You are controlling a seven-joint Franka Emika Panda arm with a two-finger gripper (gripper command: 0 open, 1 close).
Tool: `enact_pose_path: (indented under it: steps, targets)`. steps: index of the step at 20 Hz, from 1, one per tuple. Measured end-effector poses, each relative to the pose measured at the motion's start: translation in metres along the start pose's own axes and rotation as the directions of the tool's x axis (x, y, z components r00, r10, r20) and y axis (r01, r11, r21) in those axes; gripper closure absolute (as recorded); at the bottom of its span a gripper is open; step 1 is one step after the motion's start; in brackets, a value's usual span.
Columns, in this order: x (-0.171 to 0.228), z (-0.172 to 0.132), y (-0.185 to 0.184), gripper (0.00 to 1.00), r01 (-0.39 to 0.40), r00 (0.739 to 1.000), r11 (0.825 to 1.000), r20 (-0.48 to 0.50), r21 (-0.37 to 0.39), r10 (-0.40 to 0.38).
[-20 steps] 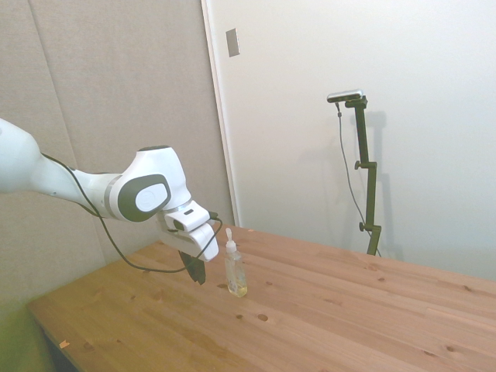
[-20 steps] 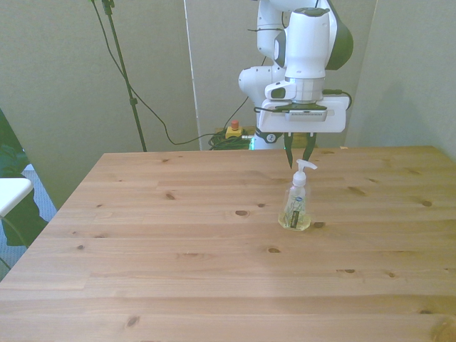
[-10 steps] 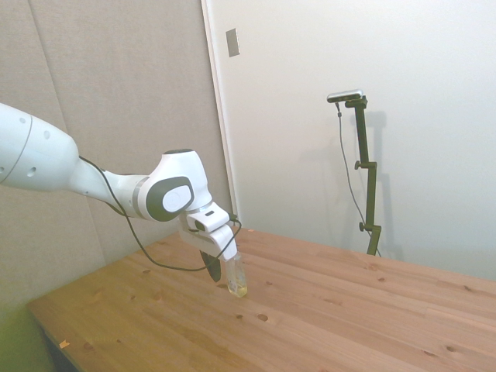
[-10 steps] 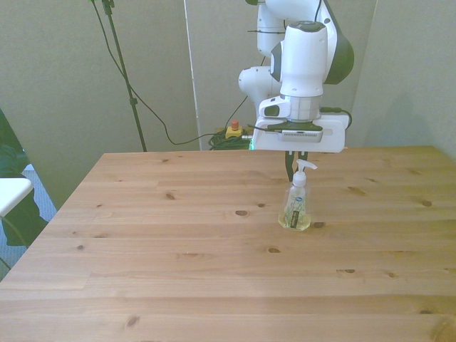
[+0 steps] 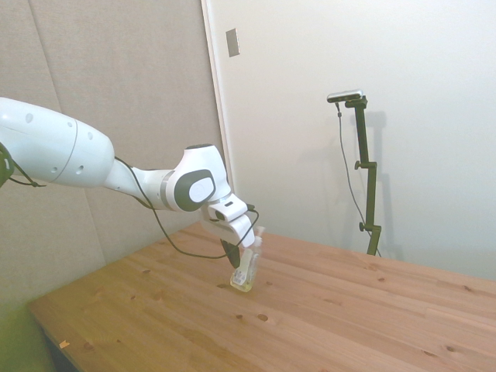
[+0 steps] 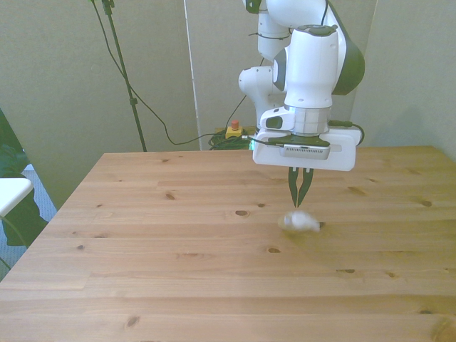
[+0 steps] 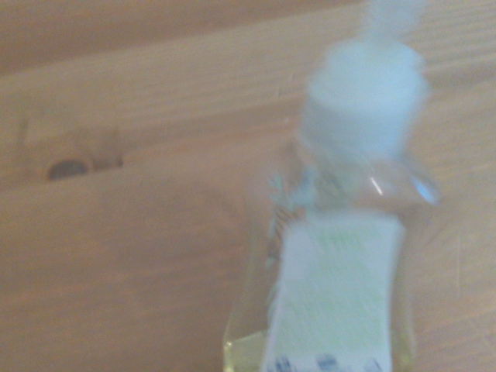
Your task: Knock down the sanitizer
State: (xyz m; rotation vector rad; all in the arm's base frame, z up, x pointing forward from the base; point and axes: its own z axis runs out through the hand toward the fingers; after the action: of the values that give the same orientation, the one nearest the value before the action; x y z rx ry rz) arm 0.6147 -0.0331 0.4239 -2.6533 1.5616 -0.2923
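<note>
Clear sanitizer [image 5: 245,270] tilts, blurred; jaws [image 6: 298,201] nearly closed, empty.

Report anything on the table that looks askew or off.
The sanitizer is not upright: it tilts away from the gripper in the side view and smears into a motion blur in the front view. No spill shows.

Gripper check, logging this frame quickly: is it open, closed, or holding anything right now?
Gripper: closed, fingertips together, holding nothing; the sanitizer is tipping beside it, blurred in the front view.
</note>
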Motion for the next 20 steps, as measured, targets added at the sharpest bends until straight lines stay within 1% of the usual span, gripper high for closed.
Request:
enact_pose_path:
  steps: [4, 11, 12, 16, 20]
  targets:
    - [0.018, -0.003, -0.007, 1.00, -0.030, 0.999, 0.999, -0.018, 0.011, 0.030]
    - [0.029, -0.006, -0.010, 1.00, -0.044, 0.999, 0.999, -0.028, 0.016, 0.045]
    - [0.026, -0.005, -0.011, 0.00, -0.040, 0.999, 0.999, -0.026, 0.015, 0.041]
    - [0.003, -0.002, -0.010, 0.00, -0.005, 1.000, 1.000, -0.006, -0.001, 0.005]
    - [-0.019, -0.010, 0.003, 0.00, 0.022, 1.000, 1.000, 0.007, -0.007, -0.022]
